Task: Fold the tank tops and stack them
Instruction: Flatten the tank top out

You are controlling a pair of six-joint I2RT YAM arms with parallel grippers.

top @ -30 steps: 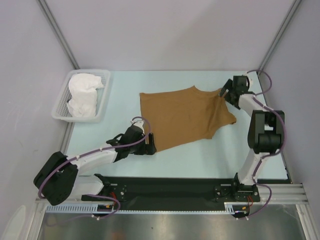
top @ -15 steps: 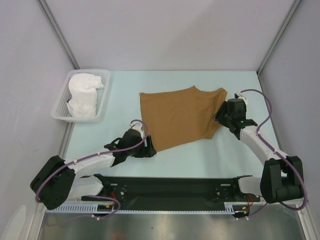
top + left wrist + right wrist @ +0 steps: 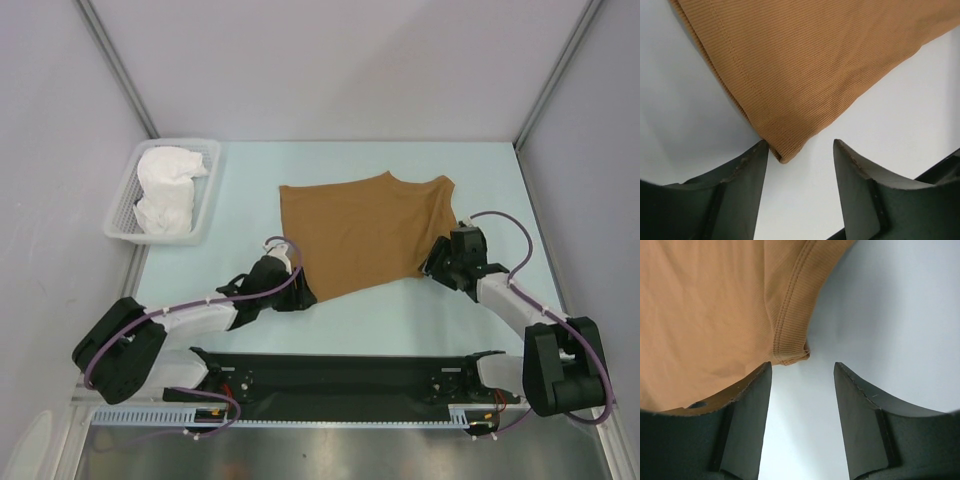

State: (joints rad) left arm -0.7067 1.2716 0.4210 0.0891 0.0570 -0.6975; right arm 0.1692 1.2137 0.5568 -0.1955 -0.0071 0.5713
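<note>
At the near corners of the tan top (image 3: 365, 235), both pairs of jaws gape. Left gripper (image 3: 800, 145) clasps nothing; right gripper (image 3: 802, 366) likewise.

From above, the left gripper (image 3: 298, 293) hides the near-left corner of the tan top (image 3: 365, 232), the right gripper (image 3: 433, 266) its near-right corner; both wrist views crop that top at their edges; the white top (image 3: 165, 188) lies bunched in the basket (image 3: 120, 212), its shape unreadable.
</note>
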